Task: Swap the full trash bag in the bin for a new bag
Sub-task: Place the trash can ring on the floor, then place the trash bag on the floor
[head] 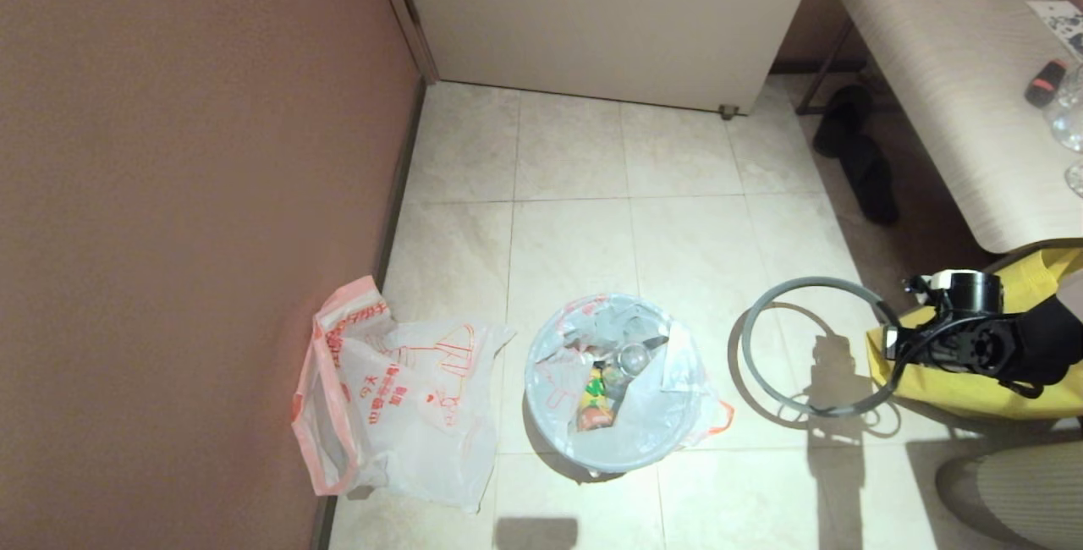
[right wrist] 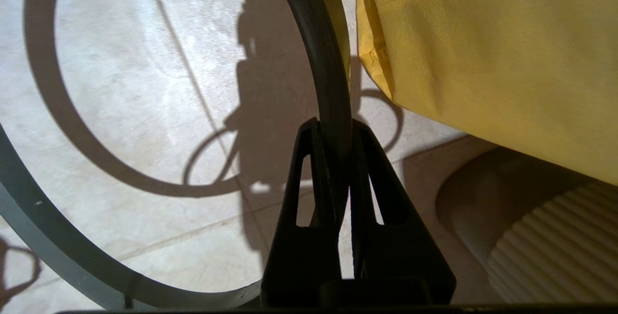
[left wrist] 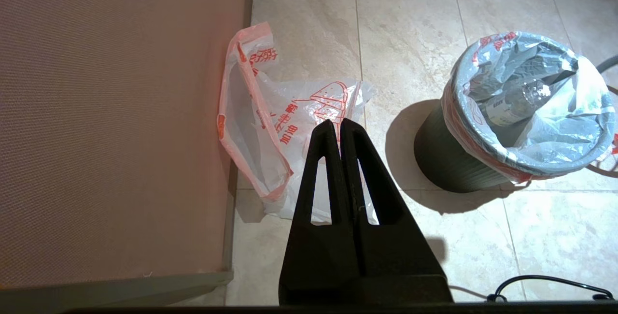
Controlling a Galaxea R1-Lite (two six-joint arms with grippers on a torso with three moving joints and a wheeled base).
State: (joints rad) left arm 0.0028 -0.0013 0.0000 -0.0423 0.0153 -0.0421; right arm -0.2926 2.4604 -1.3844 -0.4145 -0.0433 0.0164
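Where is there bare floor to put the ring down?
Bare tiles stretch from the bin back to the door. The right gripper holds the ring over a smaller bare patch between bin and yellow bag. It is crowded by the wall, where the new bag lies.

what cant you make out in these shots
- The bin: head view, hidden by the full trash bag lining it.
- Rubbish deeper in that bag: hidden by bag folds.
- Right hand: head view, hidden behind its wrist; shut on the grey ring.
- Yellow bag: cut off by the edge.
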